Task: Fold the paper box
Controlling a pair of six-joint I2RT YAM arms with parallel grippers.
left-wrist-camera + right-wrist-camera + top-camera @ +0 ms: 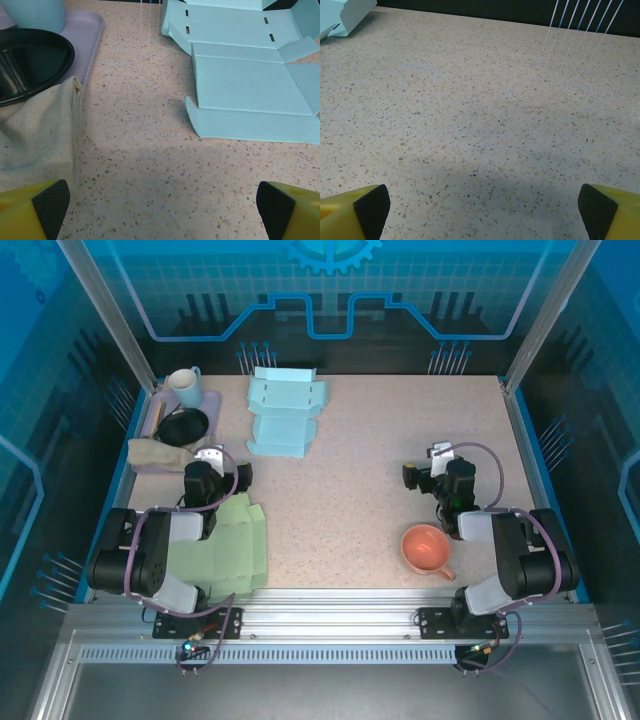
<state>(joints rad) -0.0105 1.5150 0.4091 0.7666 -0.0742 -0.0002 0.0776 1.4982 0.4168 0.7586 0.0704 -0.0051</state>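
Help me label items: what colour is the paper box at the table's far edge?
The paper box is light blue; best in left wrist view.

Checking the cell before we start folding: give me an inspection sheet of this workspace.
Surface: speckled table, no spills seen.
Job's things: blue paper box, flat and unfolded, far left of centre; green paper box, also flat, partly beneath the left arm.
Clutter: tray holding mug and black bowl; beige cloth at its near end; pink cup by the right arm.
Grippers: left tool open, empty; right tool open, empty.
Cables: cables looped along both arms.
Surroundings: blue panels, metal frame.
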